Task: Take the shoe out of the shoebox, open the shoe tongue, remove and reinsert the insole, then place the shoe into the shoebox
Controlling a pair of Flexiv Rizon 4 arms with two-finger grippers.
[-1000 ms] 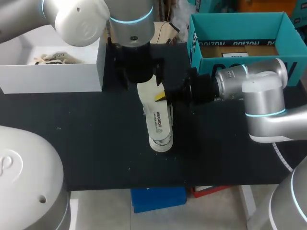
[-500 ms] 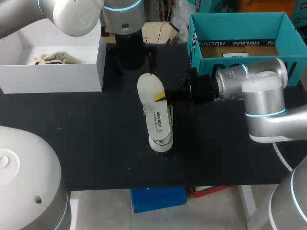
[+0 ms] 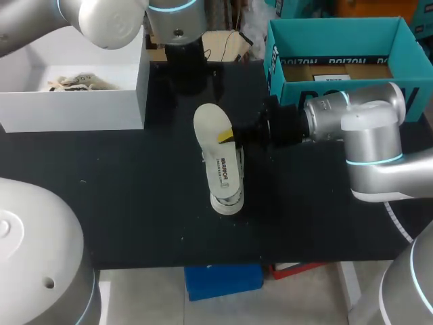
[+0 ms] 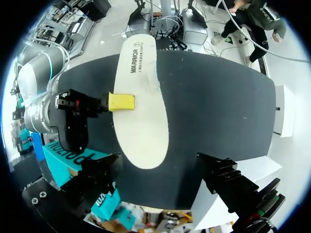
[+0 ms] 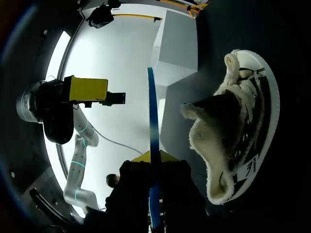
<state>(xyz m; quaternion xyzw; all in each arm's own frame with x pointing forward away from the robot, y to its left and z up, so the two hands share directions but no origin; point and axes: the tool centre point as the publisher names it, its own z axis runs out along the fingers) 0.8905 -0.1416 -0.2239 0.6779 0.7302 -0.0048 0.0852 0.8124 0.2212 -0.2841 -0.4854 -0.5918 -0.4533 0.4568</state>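
The shoe point(image 3: 228, 202) stands on its sole in the middle of the black bench point(image 3: 135, 189). It is out of the white shoebox, which sits well apart at the far left corner. In the right wrist view its fleecy lining gapes and the tongue looks pulled open. The insole point(image 3: 211, 125) is out and hangs level just above the shoe, hiding most of it from overhead. The right end effector point(image 3: 226, 137) pinches the insole's edge from the side, one yellow tip on its top face. The left end effector point(image 4: 158, 167) hangs higher, fingers spread wide and gripping nothing, near the white box point(image 3: 74, 108). By my reckoning the unboxing, tongue and insole removal are done. Reinserting the insole and boxing the shoe remain.
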